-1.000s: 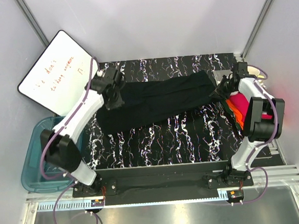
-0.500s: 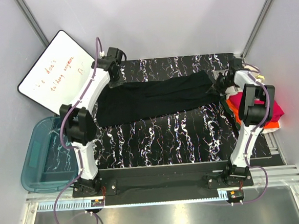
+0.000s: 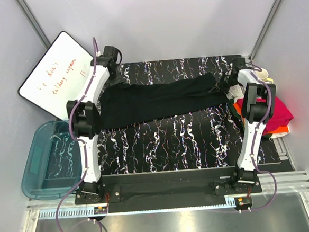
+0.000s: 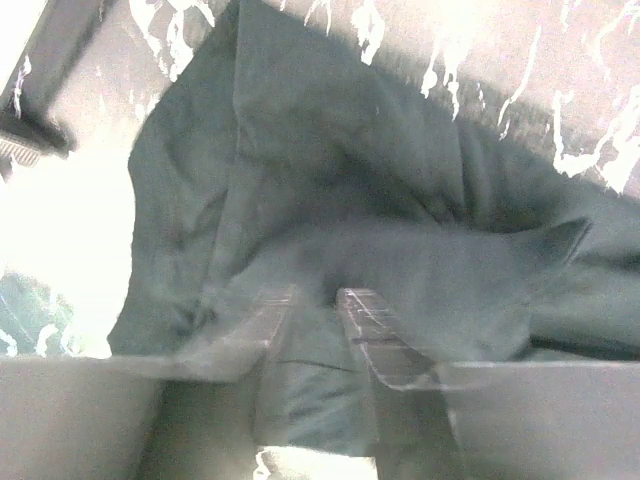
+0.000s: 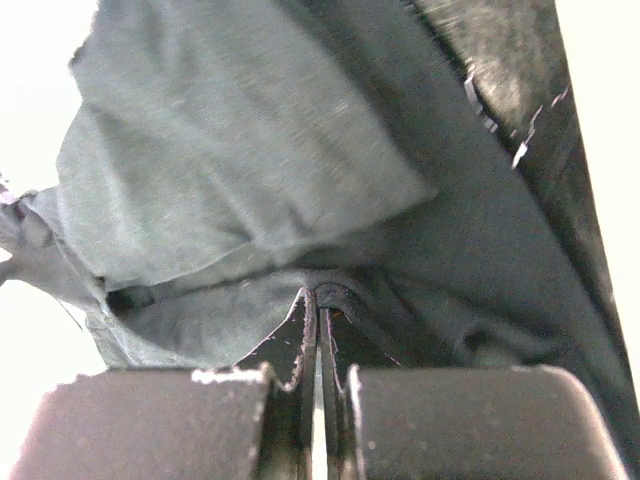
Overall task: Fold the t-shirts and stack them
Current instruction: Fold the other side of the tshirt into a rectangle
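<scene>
The black-and-white marbled table [image 3: 167, 141] fills the middle of the top view. The black t-shirt [image 3: 159, 102] lies across its far half as a long band running from the left side almost to the right edge, with its near hem sloping down toward the left. A whiteboard [image 3: 56, 72] with orange handwriting leans at the far left corner, and a blue bin [image 3: 38, 166] sits off the table's left edge. At the right edge, the pink t-shirt [image 3: 279, 112] lies bunched behind the right arm, with the orange piece [image 3: 280, 130] showing just below it. Both arms reach out to the far side, one toward each end of the black t-shirt. The right gripper [image 5: 318, 305] is closed tight, its fingertips pinching a small fold of the black cloth at the shirt's right end, and the fabric drapes away from that pinch. The left gripper [image 4: 315, 315] is over the rumpled left end of the shirt with its fingers [image 4: 372, 335] parted by a narrow gap. Dark cloth shows behind that gap, but nothing is clearly caught between them, and I cannot tell whether the tips touch the fabric.
</scene>
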